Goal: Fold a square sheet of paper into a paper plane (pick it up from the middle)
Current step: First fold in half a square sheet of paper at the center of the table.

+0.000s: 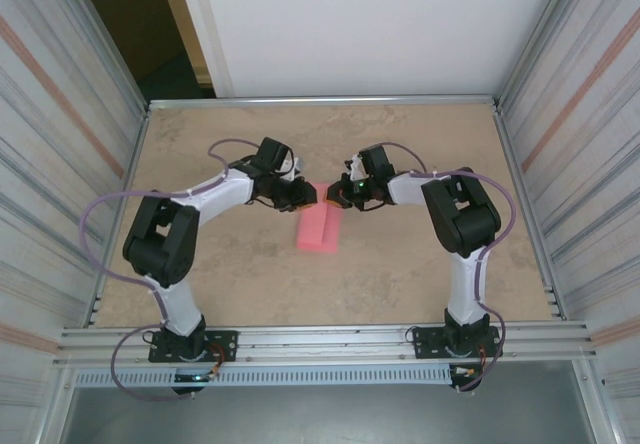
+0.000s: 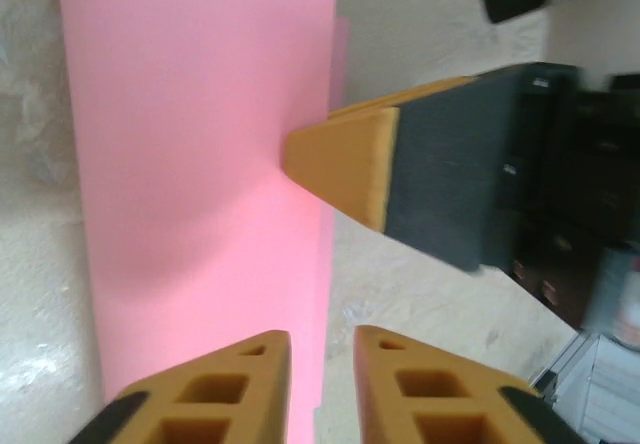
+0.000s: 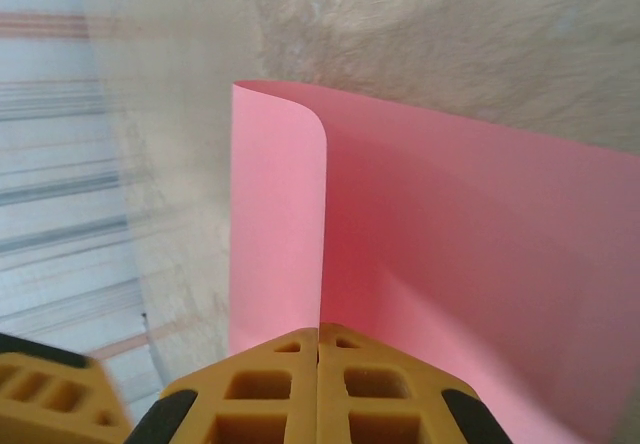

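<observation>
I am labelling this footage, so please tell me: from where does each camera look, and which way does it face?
Top external: above and behind the robot, looking down on the table; the left arm, right arm, left gripper and right gripper show.
Left wrist: on the left arm, facing down past its own fingers at the sheet of paper.
Right wrist: on the right arm, facing along its own shut fingers at the same sheet.
Shared: both wrist views show the sheet.

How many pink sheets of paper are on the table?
1: the square sheet of paper lies in the middle of the table, doubled over on itself. A second sheet could be hidden underneath.
</observation>
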Controlling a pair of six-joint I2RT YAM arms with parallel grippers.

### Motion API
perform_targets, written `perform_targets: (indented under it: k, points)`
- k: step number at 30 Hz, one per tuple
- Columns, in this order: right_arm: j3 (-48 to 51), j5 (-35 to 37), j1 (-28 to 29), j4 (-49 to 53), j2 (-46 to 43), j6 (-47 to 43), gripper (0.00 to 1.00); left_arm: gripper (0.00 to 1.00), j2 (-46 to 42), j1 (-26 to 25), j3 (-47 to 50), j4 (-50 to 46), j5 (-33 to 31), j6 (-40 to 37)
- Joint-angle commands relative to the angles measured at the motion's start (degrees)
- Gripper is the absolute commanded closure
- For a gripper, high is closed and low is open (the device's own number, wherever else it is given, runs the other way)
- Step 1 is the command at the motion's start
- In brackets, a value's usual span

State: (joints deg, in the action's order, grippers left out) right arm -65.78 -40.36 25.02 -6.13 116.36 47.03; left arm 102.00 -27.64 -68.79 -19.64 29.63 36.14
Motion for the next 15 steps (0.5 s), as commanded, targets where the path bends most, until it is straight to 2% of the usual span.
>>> perform_targets:
  k: [1,8,15]
  points:
    - [0.91,1.33,-0.93,4.48,-2.96,-4.00,0.97,0.65,-2.72,1.35,1.93,-1.70,-2.69,0.42]
    - [2.02,2.90,-1.36,6.12,-4.12,-4.96,0.97,0.46,1.69,0.29,0.20,-1.80,-0.92,0.36]
    - [1.70,3.87,-1.64,7.10,-4.31,-5.50,0.96,0.43,6.11,-0.57,-2.87,-3.95,-1.68,-0.95]
